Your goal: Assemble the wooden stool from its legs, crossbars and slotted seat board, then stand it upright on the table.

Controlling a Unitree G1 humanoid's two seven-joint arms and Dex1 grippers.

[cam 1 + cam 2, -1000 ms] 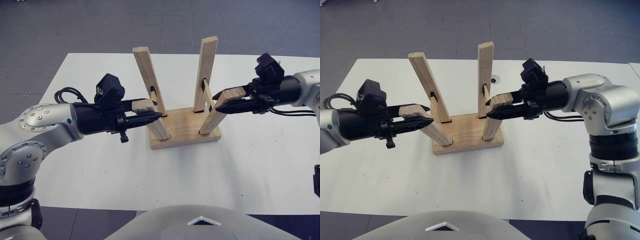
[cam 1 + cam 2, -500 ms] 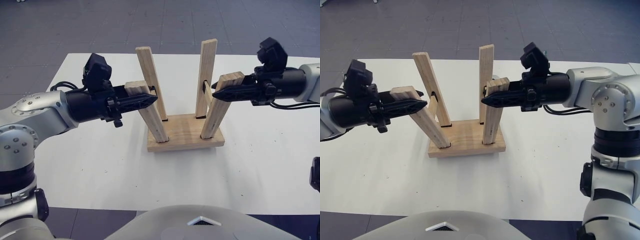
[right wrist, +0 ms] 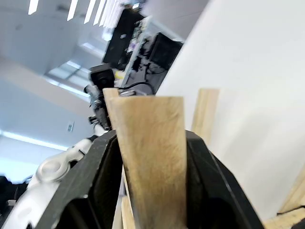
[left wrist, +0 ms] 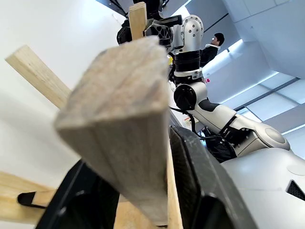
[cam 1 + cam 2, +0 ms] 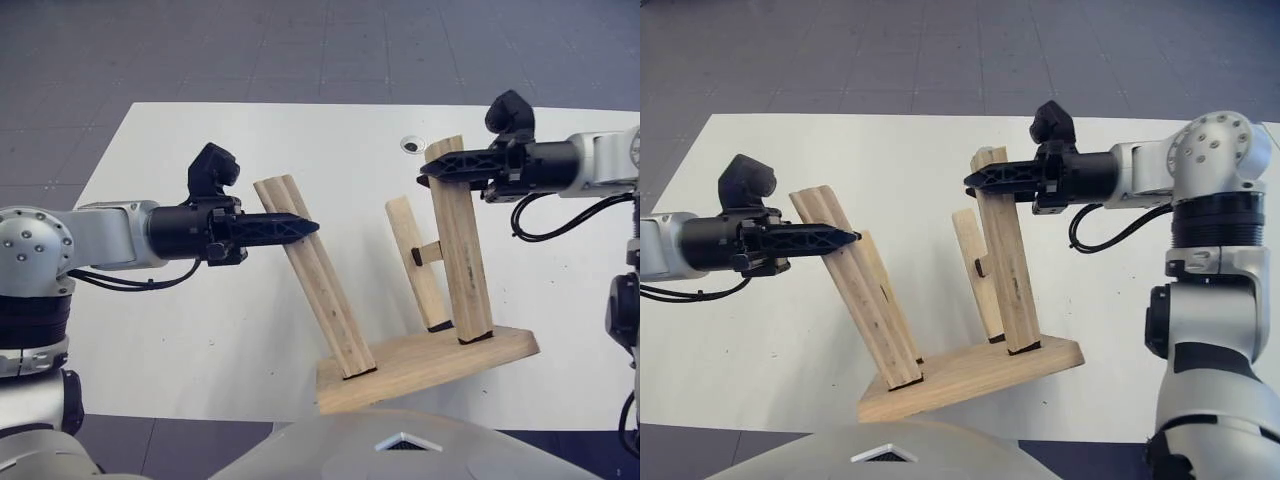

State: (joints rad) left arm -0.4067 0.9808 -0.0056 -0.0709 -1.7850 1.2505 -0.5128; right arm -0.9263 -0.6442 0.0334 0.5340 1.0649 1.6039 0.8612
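Stool (image 5: 400,300) is inverted, its seat board (image 5: 430,362) lowest and legs pointing up, toward the 6 o'clock edge of the white table (image 5: 180,320). The board is turned: its 3 o'clock end is farther back than its 9 o'clock end. You cannot tell from these views whether the board touches the table. Your left claw (image 5: 300,227) comes in from 9 o'clock and is clamped on the top end of the left leg pair (image 5: 318,275), which leans toward 11 o'clock from the board. In the left wrist view the leg's end grain (image 4: 119,129) sits tight between the black fingers (image 4: 200,176), with no gap either side. Your right claw (image 5: 432,170) comes in from 3 o'clock, closed on the tip of the right front leg (image 5: 460,260), which stands close to upright. The right wrist view confirms it: the leg end (image 3: 152,143) is pinched between both fingers (image 3: 102,176). The right rear leg (image 5: 415,260) stands just at 9 o'clock of the front one, joined to it by a short crossbar (image 5: 430,254). All the legs are seated in the board's slots. A small round hole (image 5: 411,145) in the table lies at 11 o'clock of the right claw, just beside it.
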